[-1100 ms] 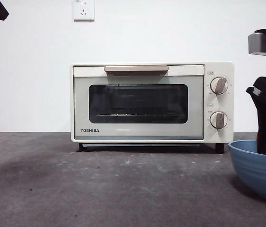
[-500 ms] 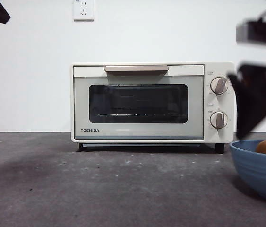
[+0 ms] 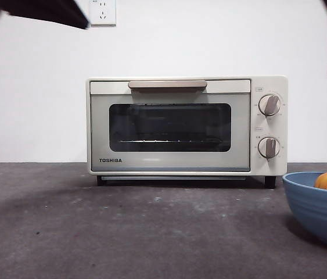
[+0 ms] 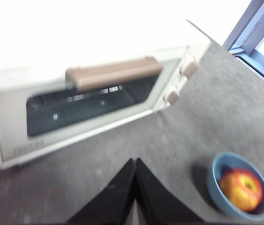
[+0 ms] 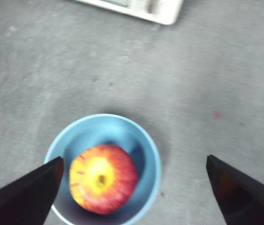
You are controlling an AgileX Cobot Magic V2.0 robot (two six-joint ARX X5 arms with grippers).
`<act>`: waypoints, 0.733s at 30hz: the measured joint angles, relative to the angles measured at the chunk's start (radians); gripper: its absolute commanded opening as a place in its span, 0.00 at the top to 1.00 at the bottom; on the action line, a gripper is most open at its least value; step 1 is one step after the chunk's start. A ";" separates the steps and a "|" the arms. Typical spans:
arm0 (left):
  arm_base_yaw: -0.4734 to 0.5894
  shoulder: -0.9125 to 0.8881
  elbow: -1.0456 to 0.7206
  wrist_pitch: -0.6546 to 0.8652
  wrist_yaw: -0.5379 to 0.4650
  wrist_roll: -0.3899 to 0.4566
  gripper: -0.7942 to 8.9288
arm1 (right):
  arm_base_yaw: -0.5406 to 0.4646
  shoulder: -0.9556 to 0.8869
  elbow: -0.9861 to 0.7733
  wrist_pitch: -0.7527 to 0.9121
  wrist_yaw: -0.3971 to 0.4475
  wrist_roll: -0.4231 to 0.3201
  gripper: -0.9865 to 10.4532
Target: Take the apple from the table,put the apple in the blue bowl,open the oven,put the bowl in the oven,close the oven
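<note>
White wall behind with a wall socket [image 3: 103,11] at top, dark grey matt surface [image 3: 122,232] in front. Cream Toshiba toaster oven [image 3: 186,126] sits at the back of the surface, door closed, beige bar handle [image 3: 167,85] across the top of the door, two knobs [image 3: 268,105] on its right panel, wire rack seen through the dark glass. Blue bowl [image 3: 317,206] stands on the surface in front of the oven's knob side, well apart from it, cut by the front view's edge. Apple [image 5: 102,178] lies inside the bowl, red-yellow, stem end up. Right end effector [image 5: 134,176] hangs above the bowl, jaws spread wide, holding nothing. Left end effector [image 4: 134,161] is raised in front of the oven, jaws pressed together, empty.
</note>
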 measured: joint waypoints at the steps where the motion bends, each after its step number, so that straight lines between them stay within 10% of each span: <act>1: 0.000 0.037 0.027 0.011 0.000 0.000 0.91 | -0.007 -0.017 0.000 -0.006 0.000 0.000 0.49; 22: -0.019 0.540 0.397 0.104 0.000 0.083 0.91 | -0.091 -0.126 -0.062 -0.095 -0.056 0.027 0.49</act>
